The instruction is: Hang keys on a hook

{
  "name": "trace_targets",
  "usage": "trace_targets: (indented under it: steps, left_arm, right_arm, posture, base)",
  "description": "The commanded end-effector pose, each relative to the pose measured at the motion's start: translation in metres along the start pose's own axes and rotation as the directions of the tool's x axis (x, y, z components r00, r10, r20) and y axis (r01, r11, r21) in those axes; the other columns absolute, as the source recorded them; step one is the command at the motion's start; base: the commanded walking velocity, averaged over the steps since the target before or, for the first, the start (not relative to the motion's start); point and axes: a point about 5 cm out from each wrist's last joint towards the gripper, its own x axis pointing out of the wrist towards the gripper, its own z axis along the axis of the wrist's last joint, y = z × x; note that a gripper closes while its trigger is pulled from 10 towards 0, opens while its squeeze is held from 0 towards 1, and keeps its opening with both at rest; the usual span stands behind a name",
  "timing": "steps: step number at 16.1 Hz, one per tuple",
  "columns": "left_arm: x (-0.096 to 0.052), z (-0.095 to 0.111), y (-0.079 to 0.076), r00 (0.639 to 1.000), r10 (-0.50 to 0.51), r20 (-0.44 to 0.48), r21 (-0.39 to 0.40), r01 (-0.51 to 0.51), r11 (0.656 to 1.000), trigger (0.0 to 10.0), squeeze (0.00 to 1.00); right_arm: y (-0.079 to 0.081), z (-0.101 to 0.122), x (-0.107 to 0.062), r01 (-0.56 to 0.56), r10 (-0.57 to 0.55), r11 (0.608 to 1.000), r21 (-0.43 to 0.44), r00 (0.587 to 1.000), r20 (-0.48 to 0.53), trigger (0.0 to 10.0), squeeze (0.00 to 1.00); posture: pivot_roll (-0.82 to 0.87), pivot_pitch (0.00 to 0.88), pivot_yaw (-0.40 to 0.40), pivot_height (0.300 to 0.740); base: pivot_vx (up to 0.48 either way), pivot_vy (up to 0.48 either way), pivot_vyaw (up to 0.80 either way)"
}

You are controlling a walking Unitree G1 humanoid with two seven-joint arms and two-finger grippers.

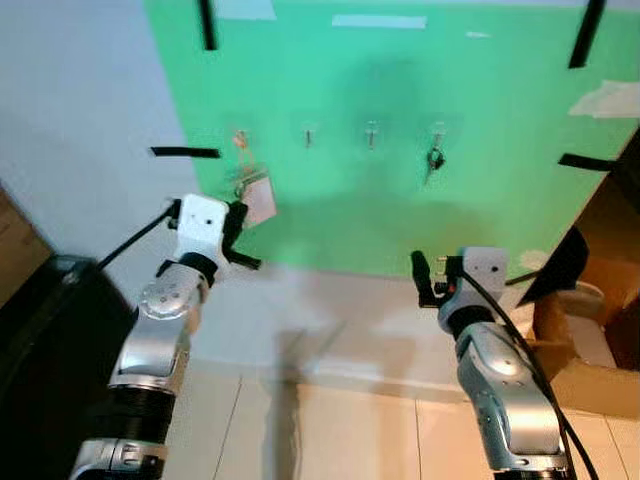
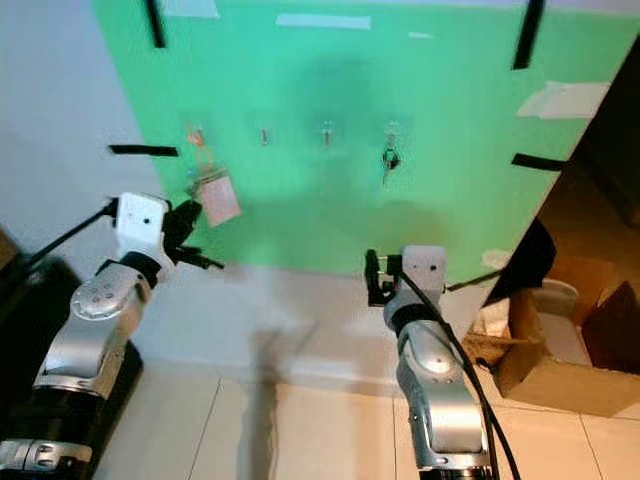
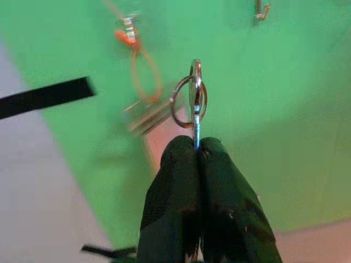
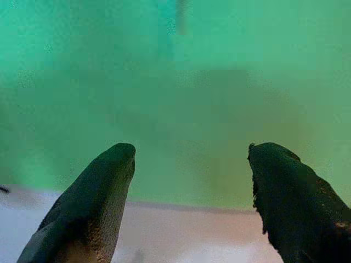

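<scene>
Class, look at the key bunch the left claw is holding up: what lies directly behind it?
Behind the key bunch pinched in the left claw is the green board, with an orange loop hanging from the leftmost hook. A pinkish tag hangs there, partly covered.

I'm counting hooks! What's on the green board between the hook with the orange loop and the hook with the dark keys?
Two bare hooks, seen in the left eye view.

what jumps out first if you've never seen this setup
A big green board on the wall carries a row of small hooks, with dark keys hanging from the rightmost. The left gripper, shut on a key with a ring, is raised near the leftmost hook; the right gripper hangs open, lower down.
</scene>
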Motion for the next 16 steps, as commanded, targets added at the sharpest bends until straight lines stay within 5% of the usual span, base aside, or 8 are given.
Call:
trace_targets:
  steps: [1, 16]
  left_arm:
    - [0.003, 0.0029, -0.0031, 1.0, -0.019, 0.007, 0.005, 0.019, 1.0, 10.0, 0.0]
    - [0.0116, 0.0075, -0.0113, 0.999, -0.025, 0.03, -0.011, 0.025, 1.0, 10.0, 0.0]
  right_arm:
    - [-0.0025, 0.0, 0.0006, 0.009, -0.009, 1.0, 0.001, 1.0, 0.005, 10.0, 0.0]
    - [-0.006, 0.007, 0.01, -0.01, 0.011, 0.999, -0.039, 1.0, 0.017, 10.0, 0.0]
  posture:
    - [-0.07, 0.0, 0.055, 0.74]
    - [-0.08, 0.0, 0.031, 0.74]
  base:
    - [0.277, 0.0, 0.0]
    - [0.279, 0.0, 0.0]
